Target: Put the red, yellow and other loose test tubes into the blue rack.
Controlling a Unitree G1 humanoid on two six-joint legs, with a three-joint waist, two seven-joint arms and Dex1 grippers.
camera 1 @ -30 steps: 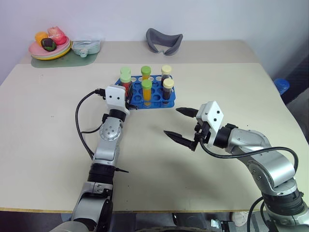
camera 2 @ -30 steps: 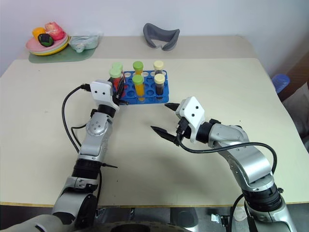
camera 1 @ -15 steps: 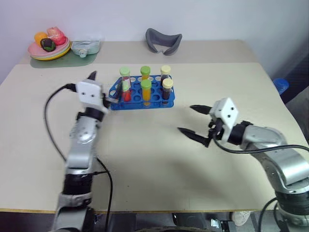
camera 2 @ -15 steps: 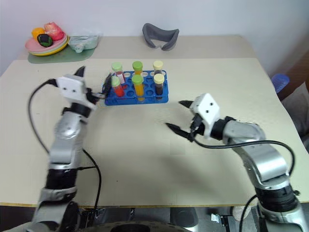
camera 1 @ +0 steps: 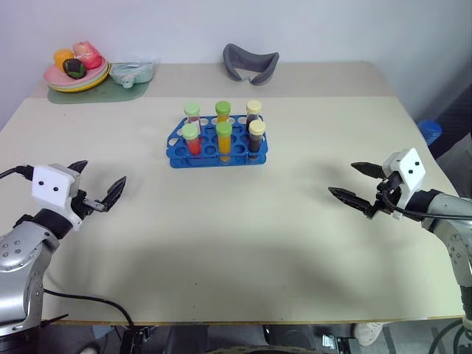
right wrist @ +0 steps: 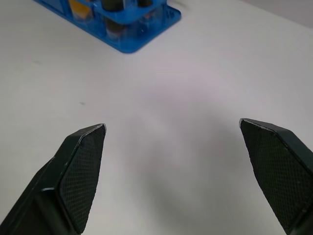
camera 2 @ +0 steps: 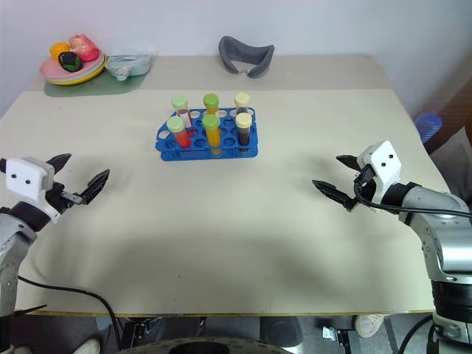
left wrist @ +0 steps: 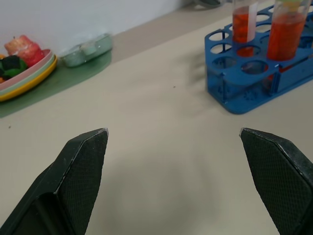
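Jaws spread wide and empty, left gripper (camera 1: 96,186) and right gripper (camera 1: 359,184) flank the blue rack (camera 1: 217,144), tubes (camera 1: 224,138) upright, counter (camera 1: 221,221) bare between.

A: Report any legible text, labels, brands or numbers.

B: I read none. No lettering or numerals can be made out on anything before me.

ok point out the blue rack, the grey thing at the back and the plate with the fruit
blue rack (camera 1: 215,156), left eye view, on its front wall
grey curved object (camera 1: 251,62), left eye view, on its middle
plate (camera 1: 55,78), left eye view, on its front rim
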